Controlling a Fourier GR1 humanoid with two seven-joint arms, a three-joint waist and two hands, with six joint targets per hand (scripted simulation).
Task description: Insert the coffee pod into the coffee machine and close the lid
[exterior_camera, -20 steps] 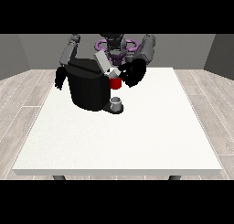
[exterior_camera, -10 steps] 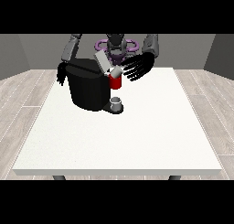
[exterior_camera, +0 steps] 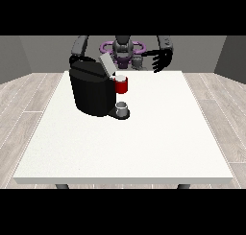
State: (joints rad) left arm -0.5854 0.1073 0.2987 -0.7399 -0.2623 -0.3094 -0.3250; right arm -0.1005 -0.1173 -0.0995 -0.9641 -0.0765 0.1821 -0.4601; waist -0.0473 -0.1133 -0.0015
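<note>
The white table [exterior_camera: 144, 147] spreads wide below my fingers and towards the camera, and none of my fingers touch it. On it stands the black coffee machine [exterior_camera: 91, 92], well off to the view's left of the fingers I can see and lower than they are.

My hand at the view's right [exterior_camera: 161, 60] hangs in the air above the table's far edge. Its fingers [exterior_camera: 156, 66] are straight and spread apart, pointing towards the machine, and they hold nothing. My other arm [exterior_camera: 78, 46] runs down behind the machine at the view's left. Its hand is hidden there, so I cannot tell how those fingers lie.

The machine's grey lid [exterior_camera: 106, 64] stands raised and tilted, level with my spread fingers but apart from them, towards the view's left. Just below the lid, at the machine's front, sits a red thing at the machine [exterior_camera: 121, 85]; it lies lower than my fingers and is not touched by them.

A small grey thing [exterior_camera: 123, 107] rests on the machine's base under the red thing, the farthest of all from my fingertips. Another grey thing [exterior_camera: 138, 61] shows just beside my fingertips, on their machine side, against my body. Neither one is the coffee pod, and I cannot say where the pod is.
</note>
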